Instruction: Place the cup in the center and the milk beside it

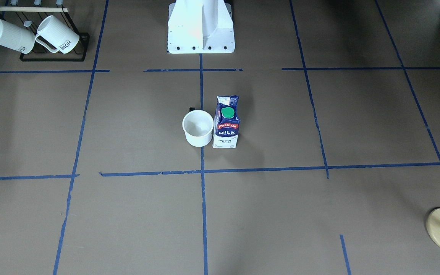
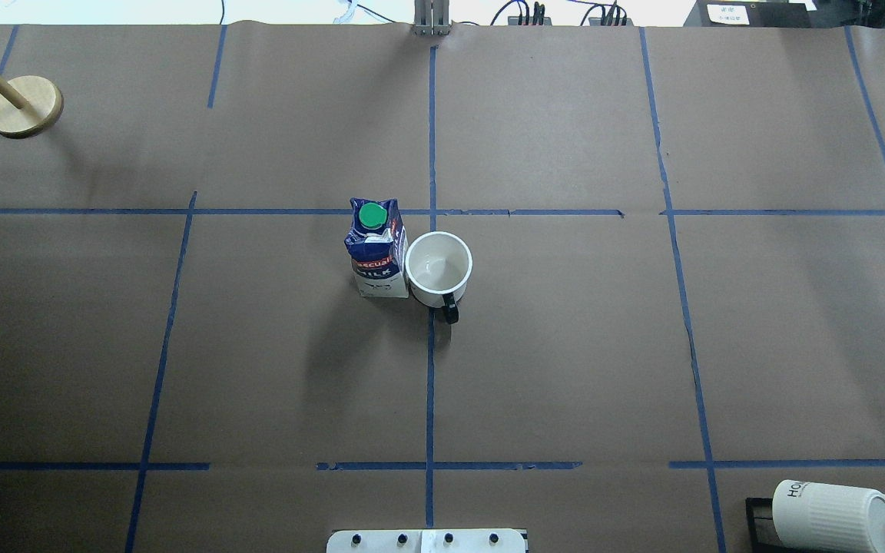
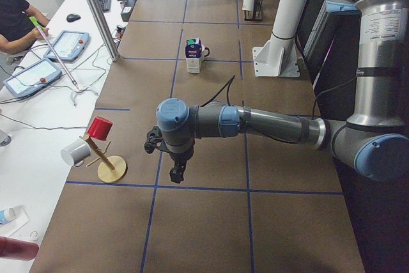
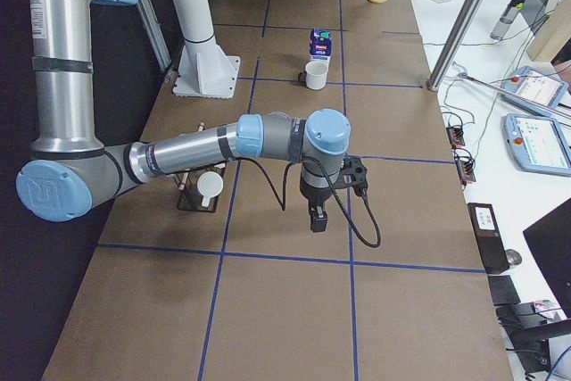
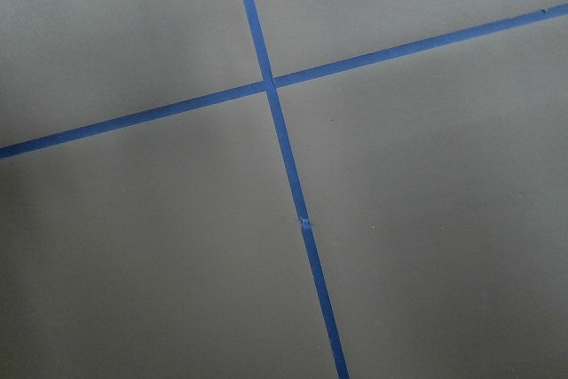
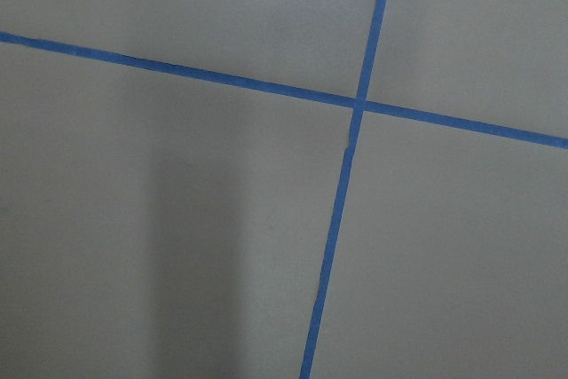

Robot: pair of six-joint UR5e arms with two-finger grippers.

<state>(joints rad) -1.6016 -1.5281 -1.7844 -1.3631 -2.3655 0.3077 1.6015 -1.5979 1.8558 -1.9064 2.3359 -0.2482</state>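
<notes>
The white cup stands upright in the center of the brown surface, on the blue tape line, its dark handle toward the robot. The blue and white milk carton with its green cap stands upright right beside it, almost touching; both also show in the overhead view, the cup and the milk. My left gripper and my right gripper hang over bare table far from both, near the table's two ends. They show in side views only, so I cannot tell if they are open or shut.
A black rack with ribbed "HOME" mugs stands near the robot's right. A wooden peg stand stands at the far left corner. The robot's white base is at the near middle edge. Both wrist views show only brown surface and blue tape.
</notes>
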